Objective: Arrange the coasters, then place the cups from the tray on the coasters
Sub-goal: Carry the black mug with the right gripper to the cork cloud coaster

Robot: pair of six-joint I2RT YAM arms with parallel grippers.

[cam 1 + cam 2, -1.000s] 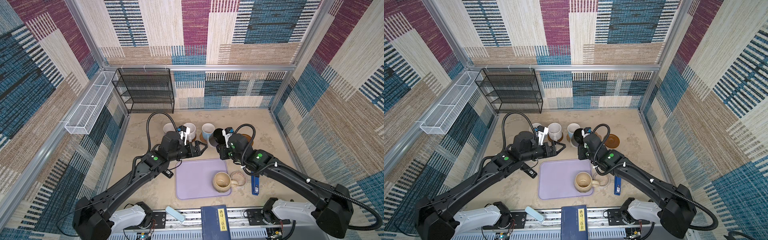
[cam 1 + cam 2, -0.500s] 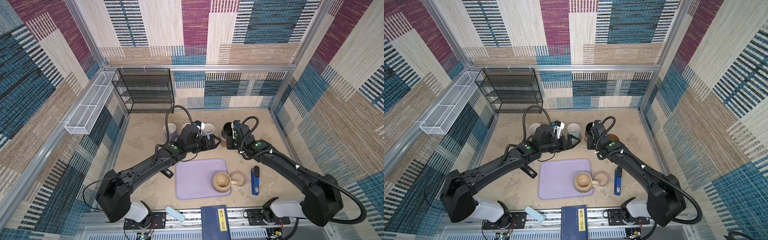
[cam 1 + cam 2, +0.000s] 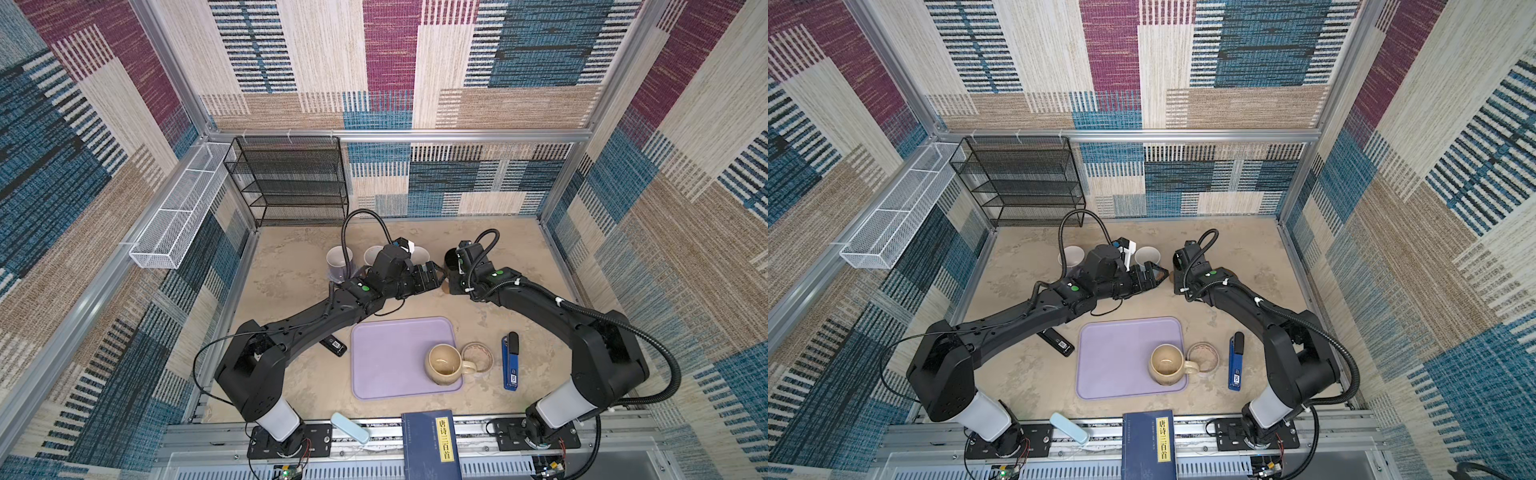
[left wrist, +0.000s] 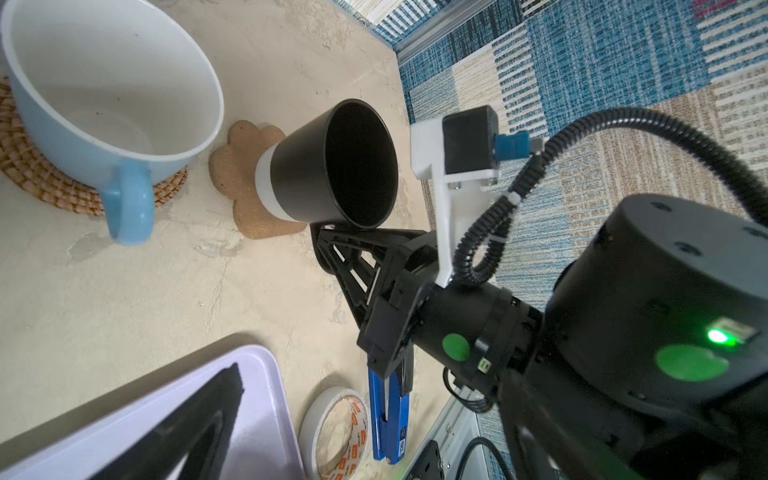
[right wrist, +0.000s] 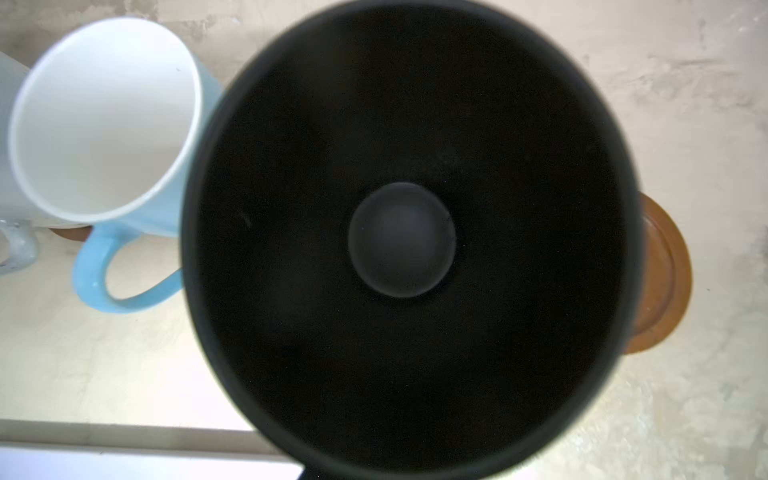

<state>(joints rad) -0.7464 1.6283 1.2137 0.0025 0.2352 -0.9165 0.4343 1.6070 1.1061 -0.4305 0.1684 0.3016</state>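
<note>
My right gripper (image 3: 456, 275) is shut on the handle of the matte black cup (image 3: 452, 258). That cup stands over the paw-shaped cork coaster (image 4: 237, 166); whether it rests on it I cannot tell. My left gripper (image 3: 432, 277) is open and empty just left of it. The light blue cup (image 4: 112, 87) sits on the woven rattan coaster (image 4: 37, 174). Behind my left arm stand the lavender cup (image 3: 338, 259) and the speckled white cup (image 3: 371, 254). A dark-brown wooden coaster (image 5: 665, 274) lies bare beside the black cup. The cream-beige cup (image 3: 442, 363) stands on the lilac tray (image 3: 386, 361).
A roll of tape (image 3: 478, 356) and a blue stapler (image 3: 510, 361) lie right of the tray, a black remote (image 3: 333, 345) left of it. A dark-blue book (image 3: 430, 444) and a pale blue case (image 3: 350, 428) sit at the front edge. A black wire rack (image 3: 291, 183) stands at the back.
My right gripper has carried the black cup back and to the right, over the cork coaster. My left arm has stretched to the right, its open gripper now close to that cup.
</note>
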